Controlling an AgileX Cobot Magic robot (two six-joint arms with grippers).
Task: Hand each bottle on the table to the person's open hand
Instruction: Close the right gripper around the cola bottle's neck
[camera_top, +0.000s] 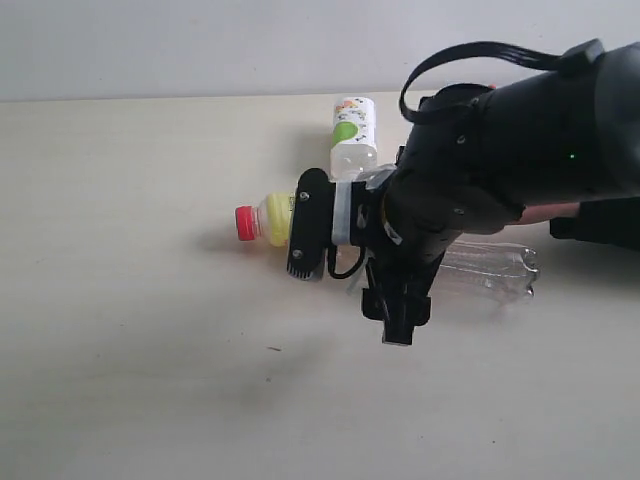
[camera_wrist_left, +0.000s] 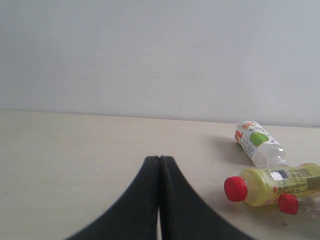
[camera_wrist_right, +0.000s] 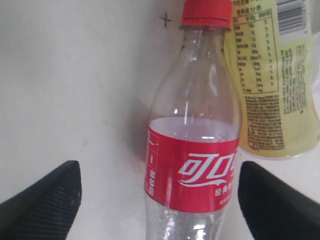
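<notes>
My right gripper (camera_wrist_right: 160, 200) is open and straddles the clear slim bottle (camera_wrist_right: 192, 175) at its red label, with both fingers apart from it. The bottle lies on the table (camera_top: 120, 300), and its clear base (camera_top: 495, 270) sticks out past my right gripper (camera_top: 398, 300). Touching its side lies the yellow bottle (camera_top: 262, 220), red cap to the left. One green-and-white bottle (camera_top: 352, 135) lies behind them; the other is out of view. The person's hand (camera_top: 550, 212) is mostly hidden behind my right arm. My left gripper (camera_wrist_left: 159, 161) is shut and empty, well apart from the bottles.
A dark sleeve (camera_top: 600, 225) comes in at the right edge. The black right arm (camera_top: 520, 140) covers much of the right half of the exterior view. A pale wall (camera_top: 200, 45) runs behind the table's far edge.
</notes>
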